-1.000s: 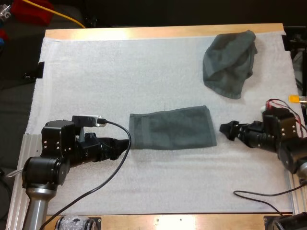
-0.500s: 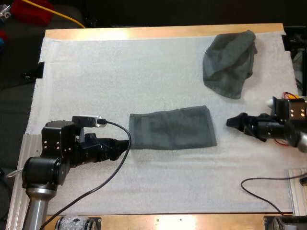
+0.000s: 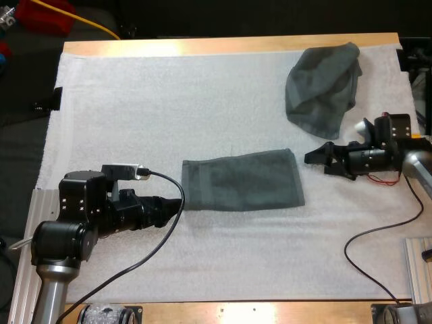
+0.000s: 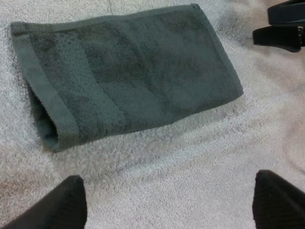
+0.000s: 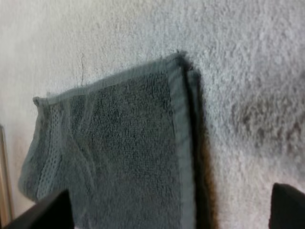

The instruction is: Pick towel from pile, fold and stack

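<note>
The left hand point(image 3: 175, 204) was raised over the white mat point(image 3: 169, 101) at about 8 o'clock on the table point(image 3: 229, 46), pointing toward 3 o'clock. Its tips were just beside the folded towel's near short end as seen from above, but clear of the cloth. In the left wrist view its two black fingers point(image 4: 52, 205) stood wide apart with bare mat between them, holding nothing.

The folded towel point(image 3: 241, 181), dark grey-green, lay flat on the mat a little toward 5 o'clock from its centre, its long sides running from 9 to 3 o'clock. In the left wrist view the short end nearer the left hand showed a rounded fold with a hemmed band across it. In the right wrist view the opposite short end showed layered edges lying one upon another.

The crumpled towel point(image 3: 322, 88), of the same colour, sat bunched at about 1 o'clock on the mat, close to the far edge and well apart from the folded one.

The right hand point(image 3: 317, 160) hung at 3 o'clock, pointing toward 9 o'clock, near the folded towel's right end but clear of it and at 6 o'clock from the crumpled towel. Its fingers point(image 5: 43, 210) were spread apart and gripped nothing.
</note>
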